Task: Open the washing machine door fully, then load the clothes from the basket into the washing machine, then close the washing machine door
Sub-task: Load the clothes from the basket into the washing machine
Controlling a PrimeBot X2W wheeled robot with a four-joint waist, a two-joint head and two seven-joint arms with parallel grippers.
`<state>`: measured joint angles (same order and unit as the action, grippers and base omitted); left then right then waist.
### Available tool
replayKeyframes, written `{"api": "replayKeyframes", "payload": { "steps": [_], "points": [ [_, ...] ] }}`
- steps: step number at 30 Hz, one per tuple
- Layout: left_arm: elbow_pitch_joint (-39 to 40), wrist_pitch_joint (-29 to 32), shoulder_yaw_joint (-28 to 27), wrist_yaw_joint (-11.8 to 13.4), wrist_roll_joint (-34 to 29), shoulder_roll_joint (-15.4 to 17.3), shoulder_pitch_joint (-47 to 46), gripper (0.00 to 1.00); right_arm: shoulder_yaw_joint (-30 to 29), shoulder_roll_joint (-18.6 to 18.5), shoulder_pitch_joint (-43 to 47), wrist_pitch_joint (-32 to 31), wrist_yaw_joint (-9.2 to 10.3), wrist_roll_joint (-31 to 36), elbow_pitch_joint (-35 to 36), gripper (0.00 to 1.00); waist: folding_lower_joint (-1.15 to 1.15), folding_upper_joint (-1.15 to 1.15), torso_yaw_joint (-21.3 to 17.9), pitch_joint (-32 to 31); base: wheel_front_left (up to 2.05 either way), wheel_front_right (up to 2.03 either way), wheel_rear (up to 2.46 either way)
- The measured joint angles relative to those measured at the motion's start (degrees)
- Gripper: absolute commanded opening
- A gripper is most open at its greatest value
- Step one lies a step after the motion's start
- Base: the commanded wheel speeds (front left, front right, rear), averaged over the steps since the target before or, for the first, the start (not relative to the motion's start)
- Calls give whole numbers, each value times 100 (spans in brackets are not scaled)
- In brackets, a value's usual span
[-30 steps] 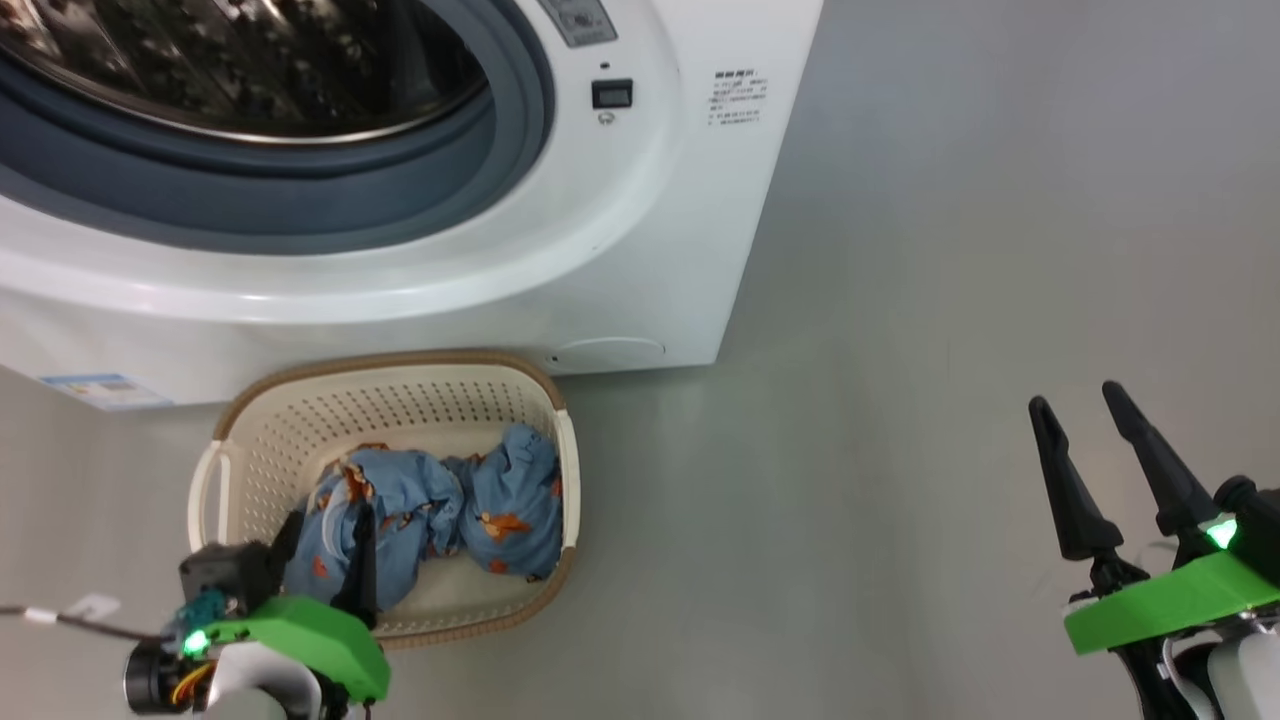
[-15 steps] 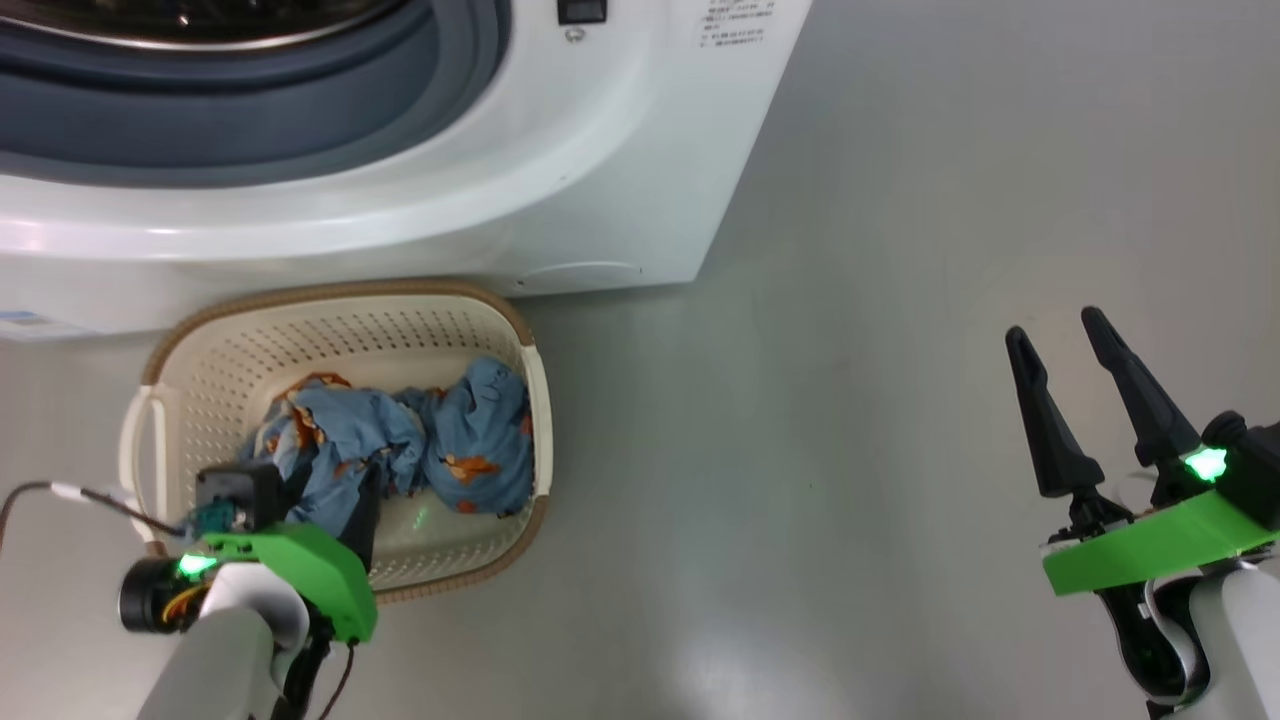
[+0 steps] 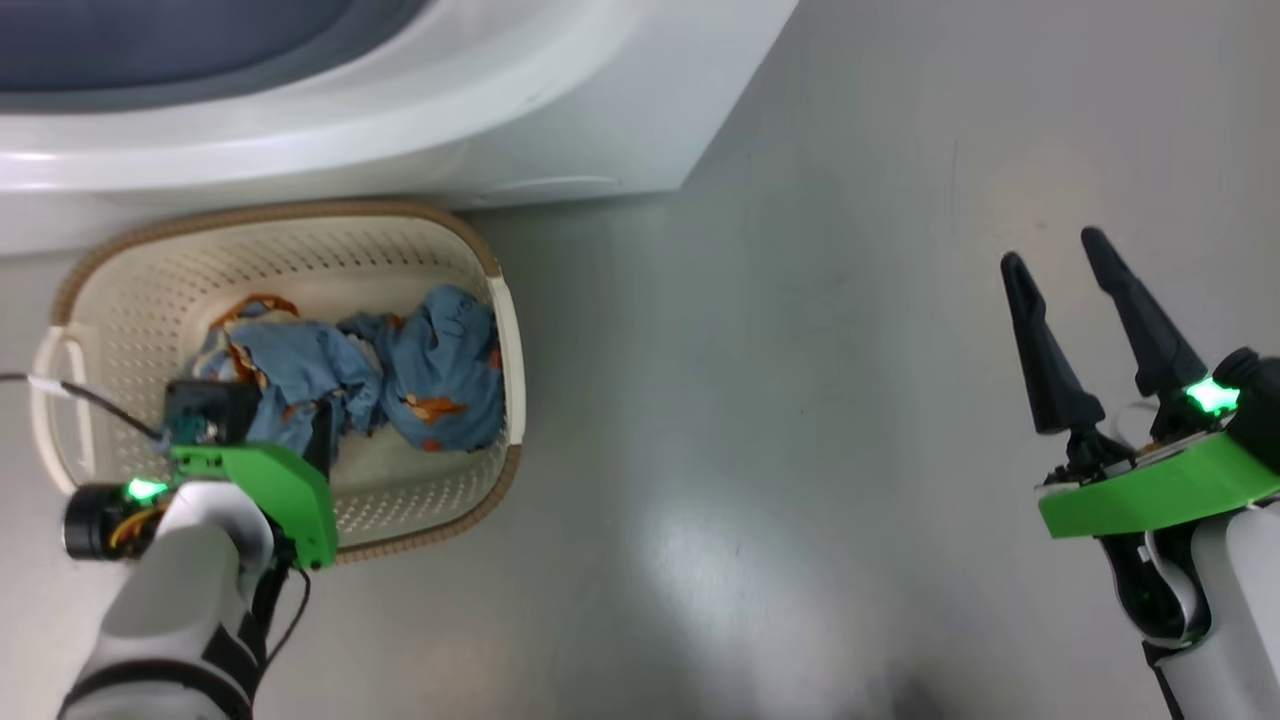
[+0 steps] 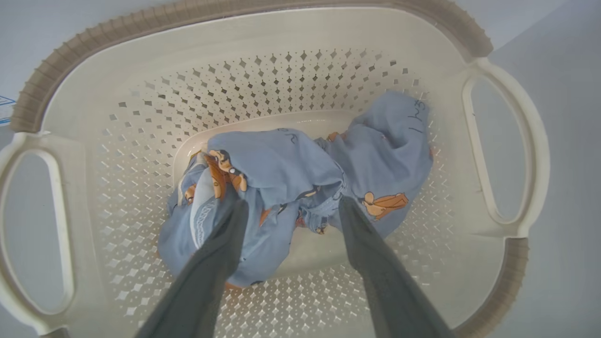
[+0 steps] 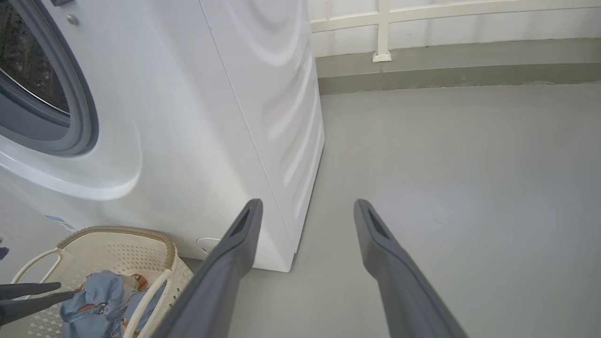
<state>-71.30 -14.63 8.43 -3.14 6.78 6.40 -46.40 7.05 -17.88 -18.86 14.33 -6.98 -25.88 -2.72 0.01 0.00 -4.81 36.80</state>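
left claw (image 4: pixel 291 204) is nearer, down inside the basket (image 4: pixel 300 28), fingers spread, straddling the left lump of the clothes (image 4: pixel 281 164), nothing gripped yet. heap's long axis runs left-right, along the claw's gap. clothes: crumpled light blue, orange cartoon prints, on the basket bottom, basket just beside the washing machine (image 3: pixel 560 130). right claw (image 3: pixel 1050 250) released, empty, well apart right.

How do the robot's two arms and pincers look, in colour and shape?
Both the left pincer and the right pincer have two long, dark, tapering fingers on a bright green bracket with a glowing green light. The forearms are pale grey-white. A thin dark cable with a white tag runs at the left wrist.
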Motion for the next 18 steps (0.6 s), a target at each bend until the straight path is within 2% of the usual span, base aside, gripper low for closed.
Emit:
{"api": "replayKeyframes", "payload": {
  "steps": [12, 18],
  "points": [
    [-247, 264, 64, 349, -1, 212, -590, 100, 21, -18, -238, 40, 0, -1, 188, 100, 0, 0, -99, 545, 0, 0, 0],
    [-270, 595, 122, 476, -1, 347, -791, 100, 118, -33, -284, 40, 0, -8, 303, 100, 0, 0, -155, 808, 0, 0, 0]
  ]
}}
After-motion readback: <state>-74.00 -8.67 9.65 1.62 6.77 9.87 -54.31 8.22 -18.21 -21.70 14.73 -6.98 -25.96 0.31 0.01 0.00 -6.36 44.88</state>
